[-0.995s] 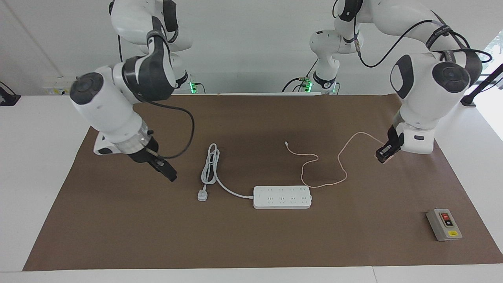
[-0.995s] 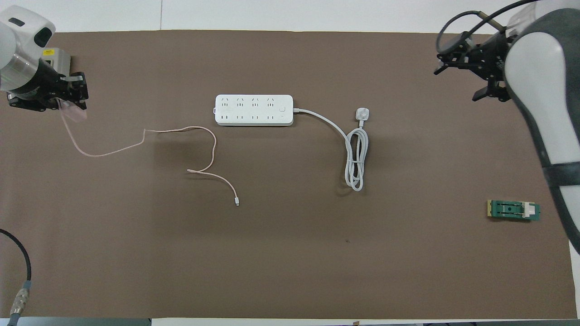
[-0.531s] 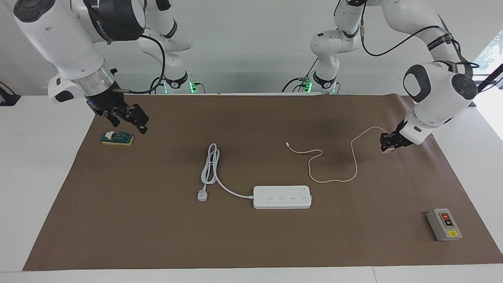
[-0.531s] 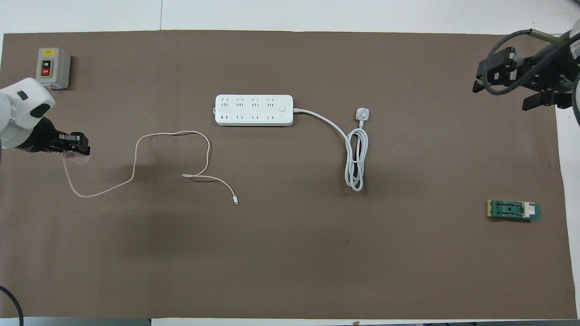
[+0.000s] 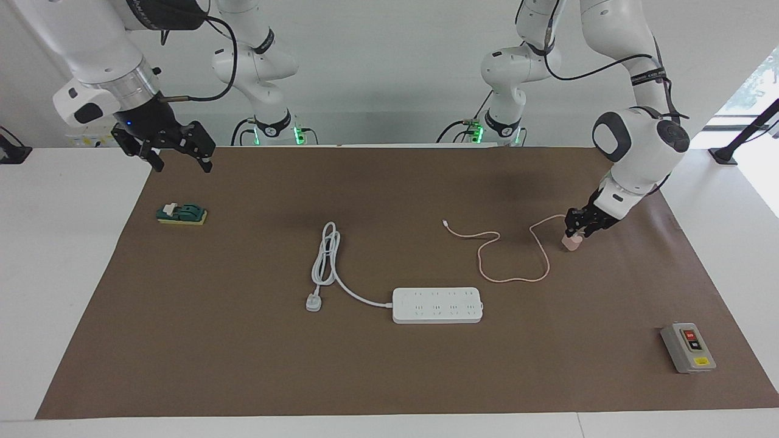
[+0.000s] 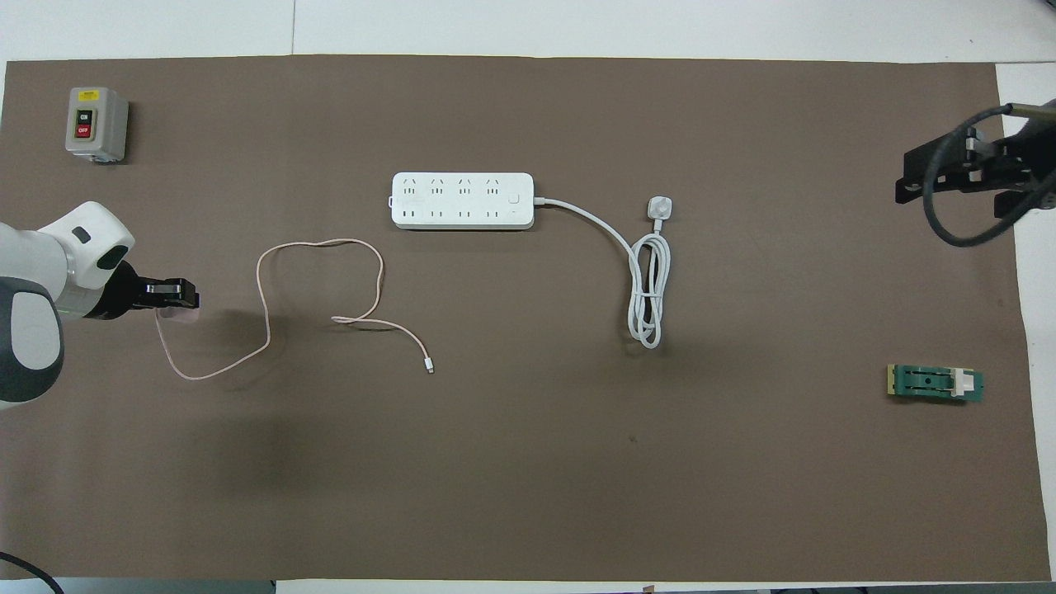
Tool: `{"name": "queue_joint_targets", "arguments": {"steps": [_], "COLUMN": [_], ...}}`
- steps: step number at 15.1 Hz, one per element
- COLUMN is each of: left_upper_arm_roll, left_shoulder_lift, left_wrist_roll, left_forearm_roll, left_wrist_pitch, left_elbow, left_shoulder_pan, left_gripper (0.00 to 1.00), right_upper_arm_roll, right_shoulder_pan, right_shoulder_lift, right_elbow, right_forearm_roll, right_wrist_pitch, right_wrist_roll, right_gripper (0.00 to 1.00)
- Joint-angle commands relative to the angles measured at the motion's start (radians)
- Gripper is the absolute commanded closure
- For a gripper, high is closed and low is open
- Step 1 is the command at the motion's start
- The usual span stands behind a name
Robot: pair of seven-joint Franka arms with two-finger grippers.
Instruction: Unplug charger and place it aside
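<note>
- Whereas half a second ago the left gripper point(image 5: 574, 232) held the small pale-pink cube charger point(image 5: 571, 243) clear of the table point(image 5: 389, 377), it has now come down, and the charger appears to rest on the brown paper-like table cover, toward the left arm's end of the table from the long white plastic power strip point(image 5: 437, 305) and nearer to the robots than it.
- The left gripper's fingers are opening at the top of the charger; in the overhead view the gripper point(image 6: 175, 294) hides most of the cube point(image 6: 178, 313).
- Which way the cube's prongs point cannot be told.
- Its thin pink cable point(image 5: 510, 255) lies slack on the table in loose loops, with less of a raised arc than before; the small connector end point(image 5: 446, 223) has stayed where it was, nearer to the robots than the strip.
- The strip, unplugged from the charger, lies lengthwise along the table, its thick white cord point(image 5: 328, 258) coiled beside it toward the right arm's end.
- The right gripper point(image 5: 180, 154) has risen and drawn back; it hangs with its fingers spread wide and empty, over the right arm's end of the table.
</note>
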Motion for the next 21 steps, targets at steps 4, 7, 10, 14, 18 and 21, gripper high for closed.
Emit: {"name": "queue_joint_targets", "arguments": {"steps": [4,7,10,14,18,21], "left_upper_arm_roll": [0.007,0.007,0.005,-0.004,-0.005,-0.005], "left_shoulder_lift": [-0.006,-0.006,-0.026,-0.046,-0.138,-0.163], "left_wrist_roll": [0.058,0.046,-0.064,-0.235,-0.265,-0.288], "left_forearm_roll": [-0.008,-0.007,-0.004,0.004,0.149,0.151], "left_wrist_pitch": [-0.239,-0.369,-0.473,-0.534,-0.574,-0.643], "left_elbow": [0.205,0.389,0.506,0.568,0.478,0.474], "left_shoulder_pan": [0.091,0.106,0.105,0.039,-0.044,-0.077], "left_gripper": [0.0,0.0,0.0,0.0,0.0,0.0], "right_upper_arm_roll": [0.066,0.057,0.025,0.032,0.032,0.031], "right_shoulder_pan": [-0.087,-0.082,-0.082,-0.082,-0.084,-0.084], "right_shoulder_lift": [0.0,-0.001,-0.007,-0.004,0.016,0.025], "right_elbow": [-0.099,-0.09,-0.052,-0.044,-0.048,-0.061], "right_forearm_roll": [-0.058,-0.072,-0.058,-0.058,-0.061,-0.063], "right_wrist_pitch": [0.052,0.048,0.042,0.041,0.041,0.04], "right_wrist_roll": [-0.061,-0.05,-0.036,0.027,-0.004,-0.009], "right_gripper": [0.0,0.0,0.0,0.0,0.0,0.0]}}
